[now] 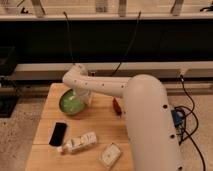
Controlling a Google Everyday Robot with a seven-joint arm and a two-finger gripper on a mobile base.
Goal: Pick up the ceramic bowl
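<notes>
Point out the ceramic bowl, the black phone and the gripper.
ceramic bowl (pixel 70 103): camera view, on its green inside.
black phone (pixel 58 133): camera view, middle of its dark face.
gripper (pixel 83 97): camera view, at the bowl's right rim.

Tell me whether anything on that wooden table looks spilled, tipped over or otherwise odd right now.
Only the white bottle stands out: it lies on its side near the black phone. Nothing looks spilled. The gripper is shut at the green ceramic bowl's right rim, and the bowl sits level.
</notes>
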